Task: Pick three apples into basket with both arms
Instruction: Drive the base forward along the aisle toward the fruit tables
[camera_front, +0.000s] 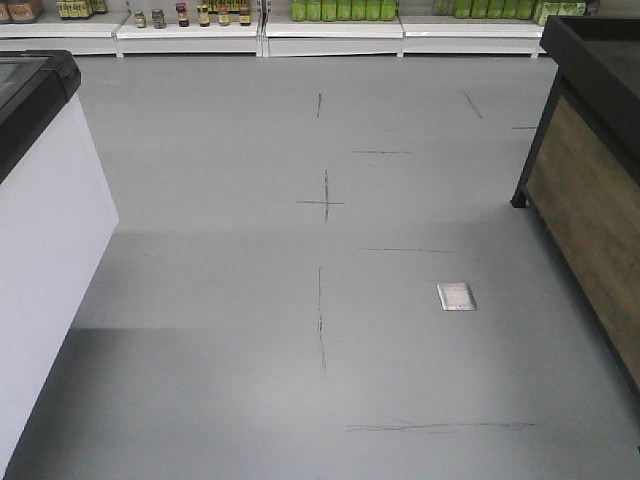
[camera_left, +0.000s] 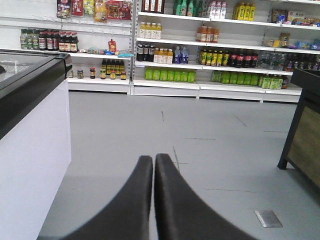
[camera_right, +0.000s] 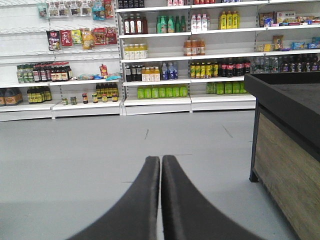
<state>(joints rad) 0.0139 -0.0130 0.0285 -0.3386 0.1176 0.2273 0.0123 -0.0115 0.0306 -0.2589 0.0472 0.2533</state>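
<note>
From the front, I see grey floor (camera_front: 200, 300) with a metal plate (camera_front: 456, 296) set in it. A white freezer (camera_front: 50, 260) stands left, a wood-sided stand (camera_front: 590, 200) right, and shelves (camera_front: 330, 30) beyond. From my left wrist, my left tool (camera_left: 153, 161) has its fingers pressed together, holding nothing. From my right wrist, my right tool (camera_right: 161, 161) is likewise closed and bare. Where the apples and basket are, I cannot tell.

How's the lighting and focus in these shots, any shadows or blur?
Front view: even light, a soft shadow darkens the near floor. Left wrist view: left tool blurred up close, shelves fairly sharp. Right wrist view: right tool equally soft, shelves clear.
</note>
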